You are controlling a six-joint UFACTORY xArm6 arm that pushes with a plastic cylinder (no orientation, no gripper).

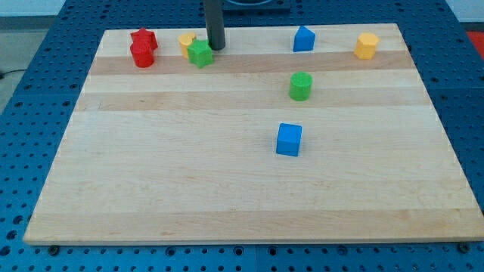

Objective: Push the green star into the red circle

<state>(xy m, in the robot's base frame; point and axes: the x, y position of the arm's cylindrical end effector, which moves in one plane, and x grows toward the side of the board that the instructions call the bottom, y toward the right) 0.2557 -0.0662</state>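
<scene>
Green star [200, 54] near the tabletop's [227, 196] top-left, red circle [142, 55] to its left.
A yellow block [187, 43] touched the star's upper left; a red star [143, 38] sat behind the circle. My tip [216, 48] stood upright just right of the star. The rod had no jaws and held nothing.

Tip [216, 47] just right of green star [200, 54]; red circle [142, 55] farther left.
</scene>
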